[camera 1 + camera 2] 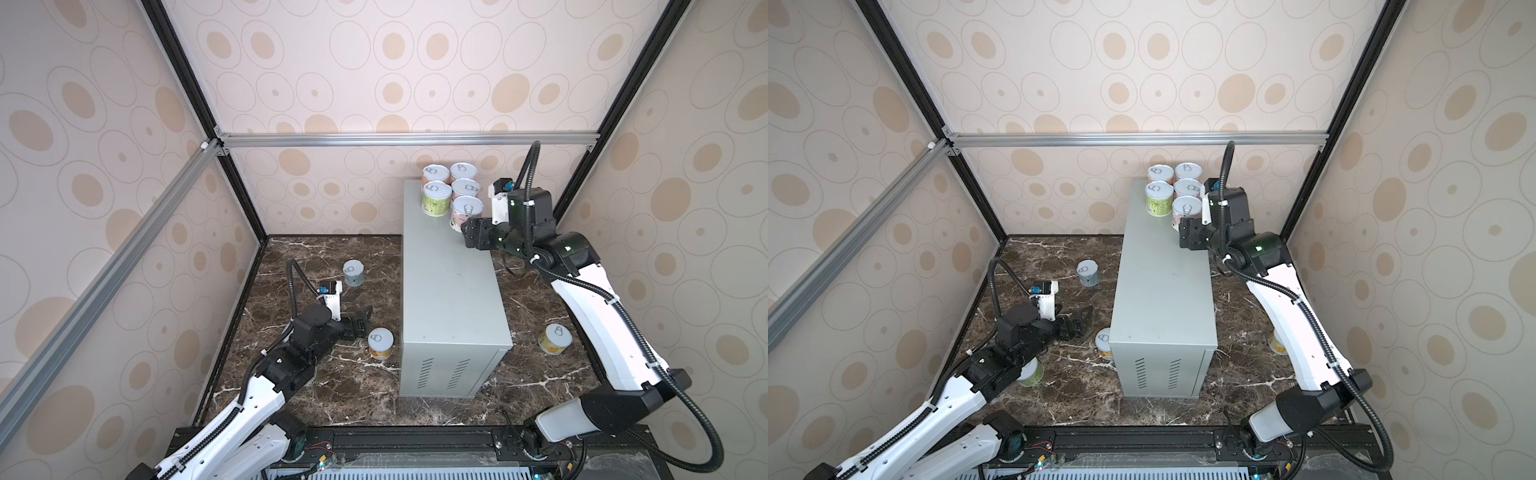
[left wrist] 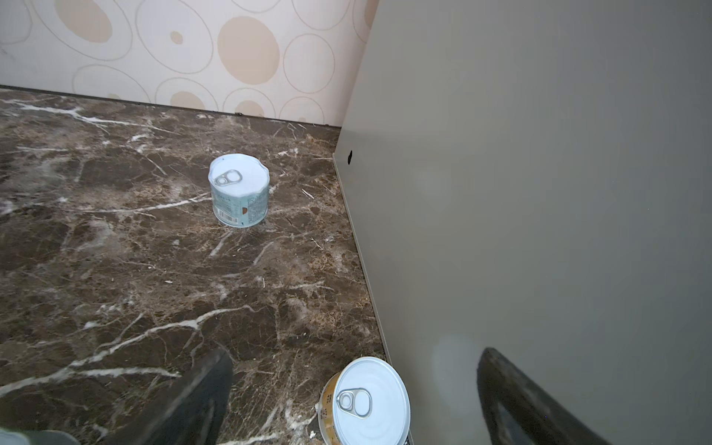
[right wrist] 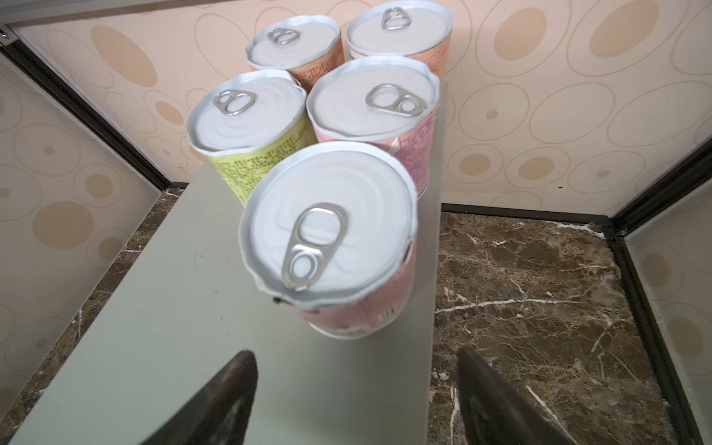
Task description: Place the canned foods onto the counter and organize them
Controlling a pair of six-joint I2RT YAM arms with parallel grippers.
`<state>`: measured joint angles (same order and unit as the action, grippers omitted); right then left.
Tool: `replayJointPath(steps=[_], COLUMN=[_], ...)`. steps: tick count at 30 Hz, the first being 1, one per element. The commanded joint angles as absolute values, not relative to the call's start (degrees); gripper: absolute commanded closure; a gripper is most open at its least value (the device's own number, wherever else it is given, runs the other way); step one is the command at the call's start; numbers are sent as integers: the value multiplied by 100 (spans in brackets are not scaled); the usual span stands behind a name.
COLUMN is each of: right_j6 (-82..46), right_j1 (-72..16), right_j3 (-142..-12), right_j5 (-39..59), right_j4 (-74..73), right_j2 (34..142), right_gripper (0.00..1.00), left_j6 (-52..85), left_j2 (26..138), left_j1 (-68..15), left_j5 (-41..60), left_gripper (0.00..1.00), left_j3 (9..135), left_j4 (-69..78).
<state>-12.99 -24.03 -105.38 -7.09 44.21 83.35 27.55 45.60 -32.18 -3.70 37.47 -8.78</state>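
Marble floor, grey counter: five cans cluster upper centre in both top views. Right gripper, released, sits beside the pink can; left gripper gapes wide.

Dark marble floor, patterned walls

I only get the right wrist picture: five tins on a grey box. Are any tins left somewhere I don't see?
Observer: Yes. A pale blue can stands on the marble, left of the counter.
Operator: What's the other claw doing?
Observer: The left claw is open, well above the marble, by a yellow-orange can beside the counter, near its vented end.
Operator: Any on my side?
Observer: One yellow can stands on the marble right of the counter.
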Motion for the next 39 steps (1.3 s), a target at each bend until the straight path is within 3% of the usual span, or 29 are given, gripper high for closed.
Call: replayJointPath(steps=[1, 9, 23, 39], right_j6=[-1344, -1673, -2608, -3111], right_j1=[-2383, -1970, -937, -441], right_j3=[-10371, -9428, -6674, -4533], right_j5=[-723, -661, -639, 379], right_j4=[4461, 4431, 3640, 2348], right_j2=[7936, 6940, 5172, 5346], right_gripper=[15, 14, 13, 12], left_j6=[2628, 2620, 3067, 4770], left_j2=[4381, 4473, 4963, 5473], left_j1=[-3198, -3194, -3126, -2286], left_j5=[-745, -1395, -1926, -2131], left_gripper=[1, 1, 1, 1], left_j3=[4197, 4982, 5564, 4969], left_j4=[-1299, -2390, -3436, -4143])
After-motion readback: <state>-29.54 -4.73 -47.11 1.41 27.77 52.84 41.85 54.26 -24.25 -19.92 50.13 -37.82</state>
